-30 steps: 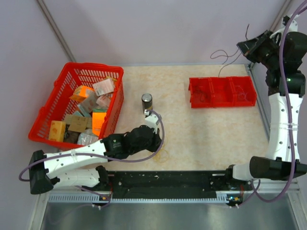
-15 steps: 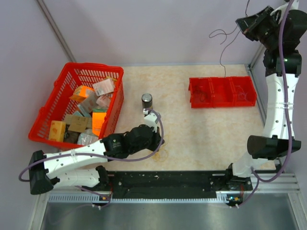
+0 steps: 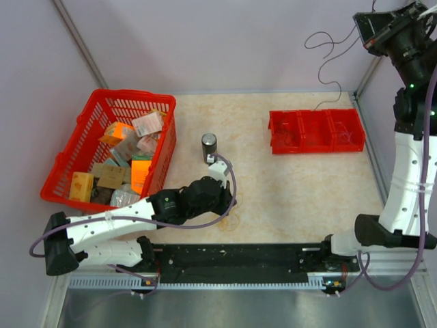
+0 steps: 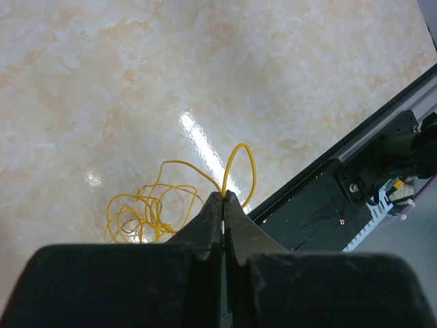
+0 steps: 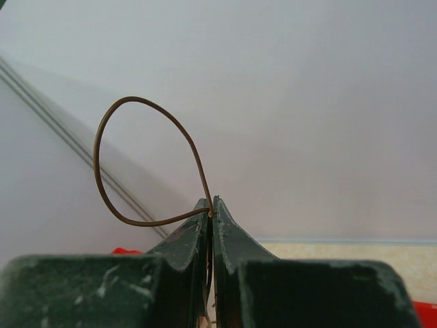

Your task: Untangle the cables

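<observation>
Top external view: a red basket (image 3: 133, 95) full of small packets sits against the left edge of the tabletop (image 3: 293, 191). A can (image 3: 209, 145) stands upright just beside the basket, and a red three-compartment bin (image 3: 314, 149) lies toward the far right corner. Nothing crowds the cables.

The left arm lies low along the near edge, folded at the elbow, with its wrist tipped down close to the can. The left tool (image 4: 222, 198) is clenched on a loop of the yellow cable (image 4: 147, 208), whose coils rest on the tabletop near the middle of the near edge.

The right arm rises tall from the near right corner and reaches high over the far right corner. The right tool (image 5: 210, 203) is pinched tight on the dark cable (image 5: 109, 171), which hangs in loose curves toward the bin's far wall, well apart from the yellow one.
</observation>
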`<state>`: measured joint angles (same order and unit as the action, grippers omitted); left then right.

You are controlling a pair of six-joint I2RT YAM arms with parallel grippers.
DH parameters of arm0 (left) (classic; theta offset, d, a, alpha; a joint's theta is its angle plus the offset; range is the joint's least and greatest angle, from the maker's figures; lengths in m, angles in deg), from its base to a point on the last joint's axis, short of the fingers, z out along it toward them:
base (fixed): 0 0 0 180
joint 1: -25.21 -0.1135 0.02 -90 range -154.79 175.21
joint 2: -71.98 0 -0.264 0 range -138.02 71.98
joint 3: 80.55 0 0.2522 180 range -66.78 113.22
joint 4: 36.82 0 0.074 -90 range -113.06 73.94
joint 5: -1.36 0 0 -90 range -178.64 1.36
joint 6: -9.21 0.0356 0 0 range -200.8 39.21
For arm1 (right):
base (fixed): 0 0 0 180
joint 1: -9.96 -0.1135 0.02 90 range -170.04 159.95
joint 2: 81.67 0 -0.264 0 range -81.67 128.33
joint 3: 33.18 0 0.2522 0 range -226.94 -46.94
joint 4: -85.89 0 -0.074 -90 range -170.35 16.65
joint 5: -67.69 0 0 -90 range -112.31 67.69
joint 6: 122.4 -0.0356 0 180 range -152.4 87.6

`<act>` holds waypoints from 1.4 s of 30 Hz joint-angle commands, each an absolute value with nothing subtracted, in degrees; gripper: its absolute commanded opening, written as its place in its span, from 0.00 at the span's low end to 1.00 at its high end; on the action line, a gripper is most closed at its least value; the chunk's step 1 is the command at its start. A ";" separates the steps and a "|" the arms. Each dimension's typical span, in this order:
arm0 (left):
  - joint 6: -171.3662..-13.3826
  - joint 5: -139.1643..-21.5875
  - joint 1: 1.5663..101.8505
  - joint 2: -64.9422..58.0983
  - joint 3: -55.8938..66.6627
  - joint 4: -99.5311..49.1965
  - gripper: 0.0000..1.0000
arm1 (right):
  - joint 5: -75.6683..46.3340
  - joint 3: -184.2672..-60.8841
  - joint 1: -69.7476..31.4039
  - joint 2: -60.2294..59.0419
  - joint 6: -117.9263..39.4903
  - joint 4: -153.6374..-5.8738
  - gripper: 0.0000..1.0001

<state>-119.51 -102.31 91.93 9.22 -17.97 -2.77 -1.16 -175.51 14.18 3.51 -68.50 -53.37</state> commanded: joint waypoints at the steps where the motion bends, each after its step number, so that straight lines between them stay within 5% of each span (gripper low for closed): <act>1: -118.68 -101.47 91.57 9.32 -15.90 -5.49 0.00 | -0.16 -169.48 13.65 -5.63 -68.27 -54.78 0.00; 9: -118.94 -99.98 91.48 9.32 -16.78 -6.36 0.00 | -6.58 -148.63 13.65 -18.66 -63.08 -55.65 0.00; 42: -119.55 -99.36 91.48 8.09 -16.34 -6.63 0.00 | -3.68 -166.56 12.24 5.95 -67.47 -62.51 0.00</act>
